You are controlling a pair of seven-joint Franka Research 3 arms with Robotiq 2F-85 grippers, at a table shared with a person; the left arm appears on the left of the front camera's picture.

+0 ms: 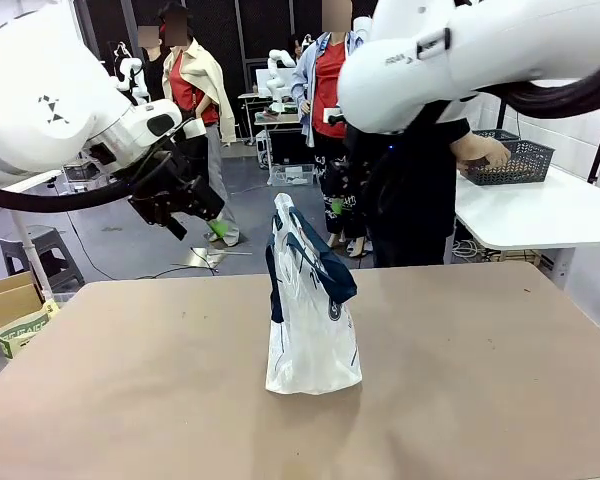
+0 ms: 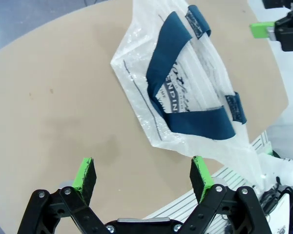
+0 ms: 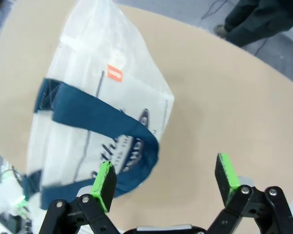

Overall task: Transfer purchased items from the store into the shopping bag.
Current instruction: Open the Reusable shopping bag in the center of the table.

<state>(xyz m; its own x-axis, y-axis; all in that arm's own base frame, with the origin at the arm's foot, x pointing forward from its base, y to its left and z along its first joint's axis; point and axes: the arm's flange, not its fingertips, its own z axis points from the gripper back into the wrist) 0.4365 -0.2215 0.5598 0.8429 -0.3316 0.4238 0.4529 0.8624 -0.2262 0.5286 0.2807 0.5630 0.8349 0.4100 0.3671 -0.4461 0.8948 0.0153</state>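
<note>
left pincer (image 2: 143,175): spread wide, empty, up over the desk (image 1: 130,380), left of the shopping bag (image 1: 312,310). The bag stands upright mid-desk, clear of all edges. It's fairly stiff, crinkly opaque white sheeting, with floppy navy webbing handles (image 2: 173,48) draped over a mouth that looks collapsed. right pincer (image 3: 166,178): spread wide, empty, above the bag. The store (image 1: 515,160) is a rigid dark lattice basket on a white side desk (image 1: 540,215) at far right, with a person's hand (image 1: 483,150) at it. Can't make out the purchased items. Looks like nothing is bagged yet, so every transfer is left.
</note>
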